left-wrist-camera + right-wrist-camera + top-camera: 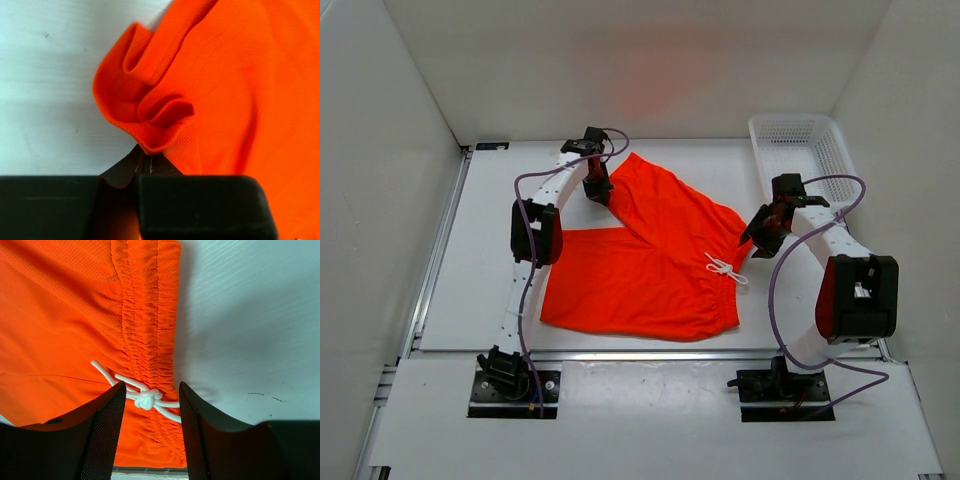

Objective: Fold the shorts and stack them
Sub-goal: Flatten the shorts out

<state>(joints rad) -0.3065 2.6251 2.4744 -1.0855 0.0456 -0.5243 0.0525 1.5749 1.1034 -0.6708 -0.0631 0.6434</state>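
Orange shorts (650, 275) pinched by left hand (142, 159); right hand (150, 390) spread over drawstring (145, 400).

Matt mesh-knit cloth shorts (650, 270), white cord drawstring (142, 396), smooth white table (480, 280).

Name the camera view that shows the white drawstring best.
Right wrist: the drawstring lies close up, knot sharp, inside the open right pincer, on the shorts. Top external shows it only as a small white squiggle. Left wrist misses it.
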